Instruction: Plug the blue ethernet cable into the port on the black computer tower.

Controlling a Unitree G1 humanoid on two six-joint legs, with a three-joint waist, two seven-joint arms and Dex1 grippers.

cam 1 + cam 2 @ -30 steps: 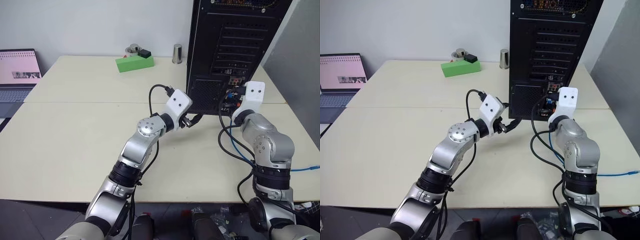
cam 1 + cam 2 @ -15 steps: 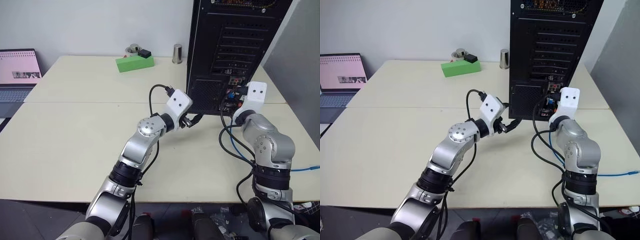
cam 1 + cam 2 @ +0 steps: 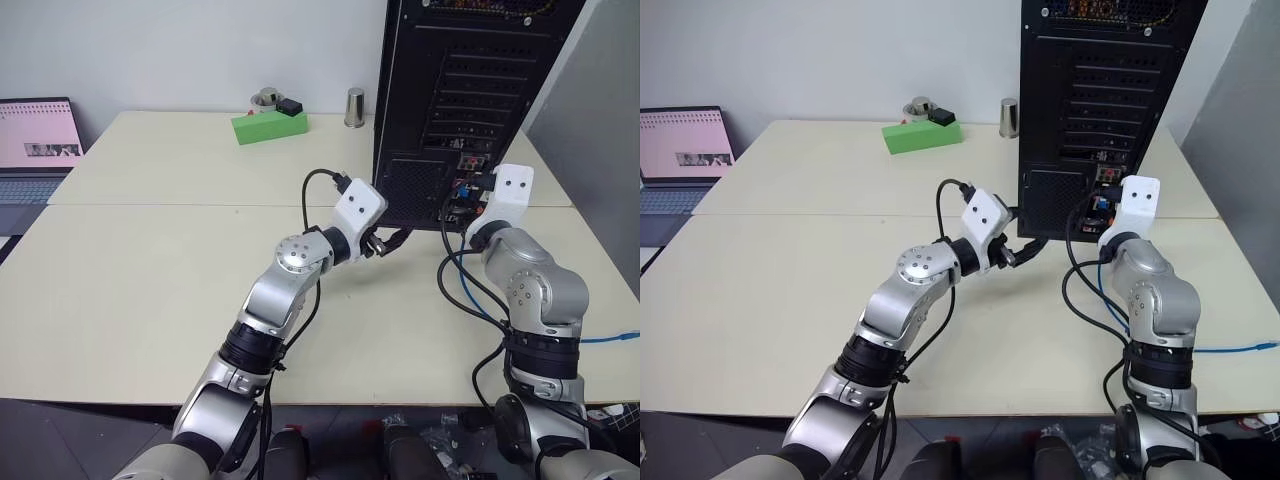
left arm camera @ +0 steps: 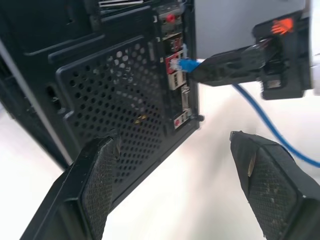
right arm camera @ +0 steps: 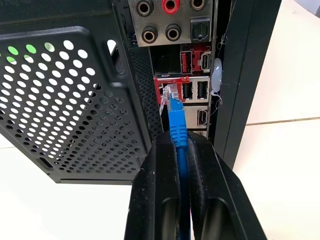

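At the back of the black computer tower (image 5: 75,95), low on its connector panel: insertion step in hand. Right gripper (image 5: 181,150) pinched shut on the blue ethernet cable (image 5: 176,122), clear plug tip at the mouth of the red-framed port (image 5: 171,90) (seemingly not yet seated). Left gripper (image 4: 175,175) spread wide, holding nothing, near the vent grille. Next, probably: straight push inward, plug kept square to the port.
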